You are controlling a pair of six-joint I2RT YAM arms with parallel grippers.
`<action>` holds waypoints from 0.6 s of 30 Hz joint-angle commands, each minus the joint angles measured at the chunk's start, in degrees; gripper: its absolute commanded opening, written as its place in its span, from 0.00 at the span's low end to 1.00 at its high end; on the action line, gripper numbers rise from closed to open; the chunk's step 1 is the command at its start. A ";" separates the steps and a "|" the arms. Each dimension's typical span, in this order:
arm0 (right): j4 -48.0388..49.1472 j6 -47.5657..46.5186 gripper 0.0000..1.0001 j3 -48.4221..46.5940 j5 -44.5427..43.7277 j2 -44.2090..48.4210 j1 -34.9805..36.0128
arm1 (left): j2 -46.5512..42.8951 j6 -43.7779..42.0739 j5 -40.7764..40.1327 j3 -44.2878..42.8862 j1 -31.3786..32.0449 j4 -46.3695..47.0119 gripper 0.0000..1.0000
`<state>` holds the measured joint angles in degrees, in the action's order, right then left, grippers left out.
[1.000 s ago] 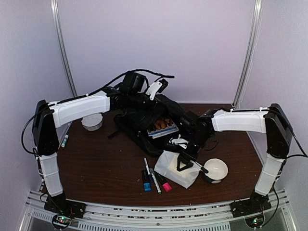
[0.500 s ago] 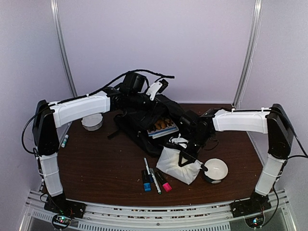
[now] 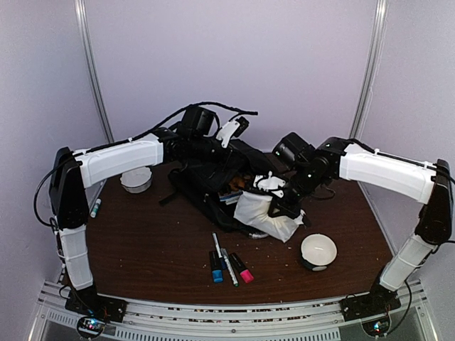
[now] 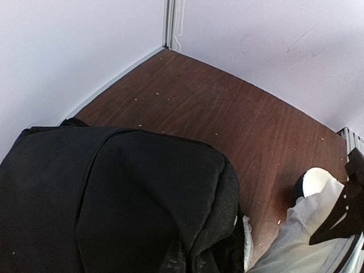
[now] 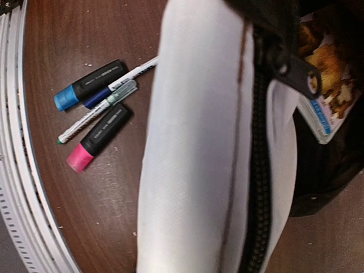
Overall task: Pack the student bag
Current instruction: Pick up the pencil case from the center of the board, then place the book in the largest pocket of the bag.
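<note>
- Step in hand: carrying the white pouch (image 3: 263, 217) over to the student bag (image 3: 202, 186); packing partly done, with a book (image 5: 321, 85) already inside the opening
- Right gripper (image 3: 284, 204): jaws closed tight on the pouch's upper edge; the pouch hangs clear of the table (image 3: 142, 241), touching the bag's near rim
- Left gripper (image 3: 226, 145): closed narrow at the bag's far top; it seems to pinch the black fabric and hold the mouth up, though its fingers are hidden in the wrist view
- Bag: lies at the table's middle-rear, mouth facing the right arm
- Loose on the table, near front: four markers (image 3: 227, 266); a white bowl (image 3: 318, 250) to their right
- Next move calls for: taking the pouch further over the rim, lowering it beside the book, then releasing; the mouth must be kept open; the limp pouch may snag on the edge
</note>
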<state>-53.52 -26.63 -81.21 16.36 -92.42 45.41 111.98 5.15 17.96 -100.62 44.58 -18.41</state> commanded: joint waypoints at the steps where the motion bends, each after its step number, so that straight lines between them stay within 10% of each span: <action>1: 6.60 -10.25 0.00 -0.85 -12.08 3.48 1.82 | -0.21 -1.46 7.83 -4.95 -0.01 4.41 0.00; 18: 49.65 -32.07 0.00 15.47 -34.91 -2.06 6.88 | 1.85 -1.37 19.43 -10.65 -0.10 5.96 0.00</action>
<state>-22.20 -52.58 -68.20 -11.11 -93.25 51.59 115.24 4.56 29.95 -106.45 43.97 -21.15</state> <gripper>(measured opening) 0.031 0.021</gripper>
